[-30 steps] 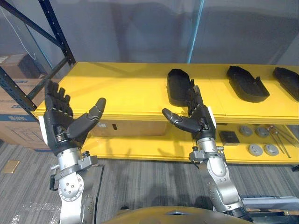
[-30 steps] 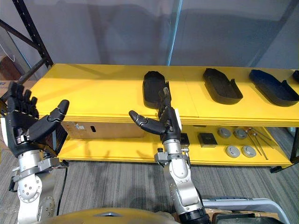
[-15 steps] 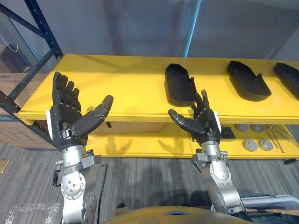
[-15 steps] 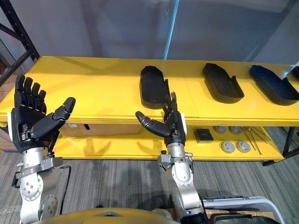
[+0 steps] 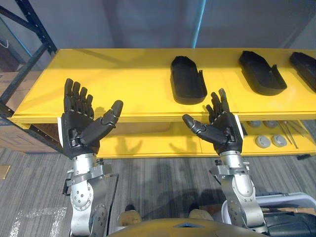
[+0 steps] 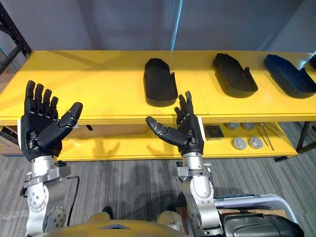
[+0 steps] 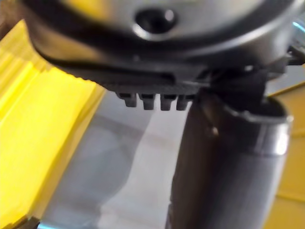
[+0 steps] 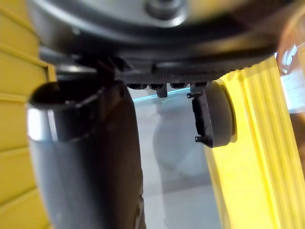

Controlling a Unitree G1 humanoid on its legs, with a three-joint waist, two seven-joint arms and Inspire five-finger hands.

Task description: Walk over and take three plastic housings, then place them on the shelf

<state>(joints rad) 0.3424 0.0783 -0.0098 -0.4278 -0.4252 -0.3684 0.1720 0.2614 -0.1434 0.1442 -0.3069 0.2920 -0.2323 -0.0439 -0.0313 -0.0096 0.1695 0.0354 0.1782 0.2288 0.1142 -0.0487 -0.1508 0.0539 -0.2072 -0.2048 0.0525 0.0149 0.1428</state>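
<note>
Four black plastic housings lie on the yellow shelf [image 5: 123,84]: one in the middle [image 5: 187,79], two further right [image 5: 261,71] and one at the right edge [image 5: 305,66]. My left hand [image 5: 81,123] is raised palm-up in front of the shelf's left part, fingers spread and open, holding nothing. Palm-up below and in front of the middle housing is my right hand [image 5: 222,128], also open and holding nothing. The right wrist view shows one housing [image 8: 217,117] past the hand.
A lower yellow shelf [image 5: 148,145] holds round metal parts [image 5: 269,140], a dark square block [image 6: 213,132] and thin rods [image 5: 291,138]. A blue rack upright [image 5: 32,24] stands at the left. Grey carpet floor [image 5: 158,182] lies between me and the shelf.
The camera has moved closer and tilted, so the shelf sits higher and more square in view. Both hands have stayed raised and open.
</note>
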